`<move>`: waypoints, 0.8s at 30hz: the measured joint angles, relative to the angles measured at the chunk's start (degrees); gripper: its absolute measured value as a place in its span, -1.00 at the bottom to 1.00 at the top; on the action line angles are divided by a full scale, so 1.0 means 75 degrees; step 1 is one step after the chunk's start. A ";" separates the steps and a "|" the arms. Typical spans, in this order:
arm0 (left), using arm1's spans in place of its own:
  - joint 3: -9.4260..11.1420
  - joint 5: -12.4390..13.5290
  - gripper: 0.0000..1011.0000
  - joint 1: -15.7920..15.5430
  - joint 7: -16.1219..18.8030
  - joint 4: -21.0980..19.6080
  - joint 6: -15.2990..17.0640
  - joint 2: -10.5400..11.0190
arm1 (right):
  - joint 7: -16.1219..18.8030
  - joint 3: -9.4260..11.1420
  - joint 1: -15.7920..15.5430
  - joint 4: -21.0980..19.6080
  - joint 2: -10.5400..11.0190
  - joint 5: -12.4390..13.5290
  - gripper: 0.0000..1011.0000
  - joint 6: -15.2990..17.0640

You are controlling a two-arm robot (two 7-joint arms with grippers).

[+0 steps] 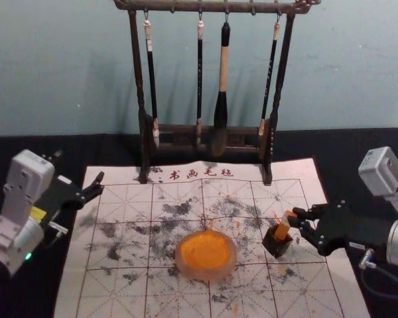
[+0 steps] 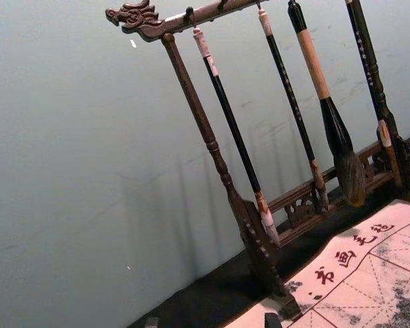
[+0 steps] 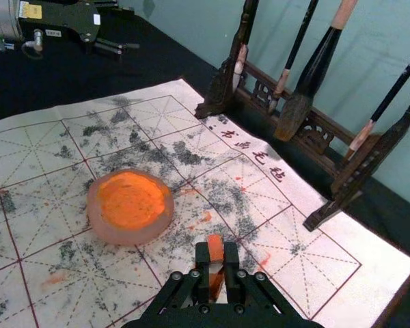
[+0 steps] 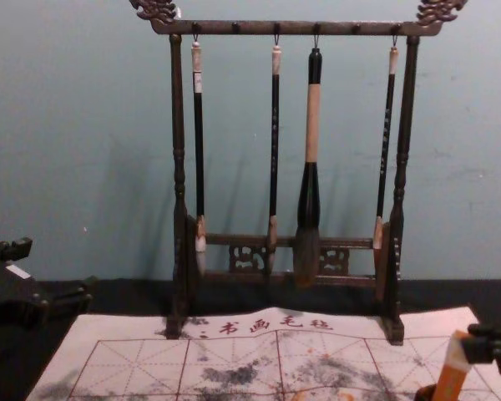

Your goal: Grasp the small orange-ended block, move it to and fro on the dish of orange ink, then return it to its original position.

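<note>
Characters (image 1: 201,173) on the mat's (image 1: 73,285) far edge read 书画毛毡, pretty neat. Anyway, the right end effector (image 1: 296,219) is clamped on the orange-ended block (image 1: 282,229), which sits between its fingertips, lower end at the little dark pot's (image 1: 276,247) mouth, right of the ink dish (image 1: 207,273). Left end effector's (image 1: 79,169) just parked on the left, fingers spread.

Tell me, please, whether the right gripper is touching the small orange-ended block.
Touching. The right wrist view shows it: the right gripper has its two fingertips against opposite sides of the orange-ended block, pinching it between them.
</note>
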 joint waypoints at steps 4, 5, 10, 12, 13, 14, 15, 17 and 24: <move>0.0000 0.0000 0.98 0.0000 0.0001 0.0000 0.0000 0.0000 | 0.0016 -0.0034 0.0010 0.0025 -0.0013 -0.0002 -0.79 0.0016; 0.0000 0.0000 0.98 0.0000 0.0001 0.0000 0.0000 0.0000 | 0.0023 -0.0051 0.0018 0.0045 -0.0020 -0.0005 -0.79 0.0026; 0.0000 0.0000 0.98 -0.0001 0.0000 0.0000 0.0000 0.0000 | 0.0038 -0.0118 0.0049 0.0131 -0.0057 -0.0030 -0.79 0.0069; 0.0000 0.0000 0.98 0.0000 0.0000 0.0000 0.0000 0.0000 | 0.0057 -0.0144 0.0071 0.0171 -0.0075 -0.0040 -0.79 0.0077; 0.0000 0.0000 0.98 0.0000 0.0000 0.0000 0.0000 0.0000 | 0.0079 -0.0176 0.0103 0.0227 -0.0094 -0.0052 -0.79 0.0080; 0.0000 0.0000 0.98 0.0000 0.0001 0.0000 0.0000 0.0000 | 0.0091 -0.0194 0.0119 0.0256 -0.0103 -0.0061 -0.79 0.0083; 0.0000 0.0000 0.98 0.0000 0.0000 0.0000 0.0000 0.0000 | 0.0103 -0.0212 0.0135 0.0283 -0.0114 -0.0071 -0.79 0.0085; 0.0000 0.0000 0.98 0.0000 0.0000 0.0000 0.0000 -0.0001 | 0.0123 -0.0249 0.0171 0.0337 -0.0135 -0.0092 -0.79 0.0088; 0.0001 0.0000 0.98 0.0000 0.0001 0.0000 0.0000 0.0000 | 0.0162 -0.0377 0.0294 0.0506 -0.0207 -0.0175 -0.79 0.0125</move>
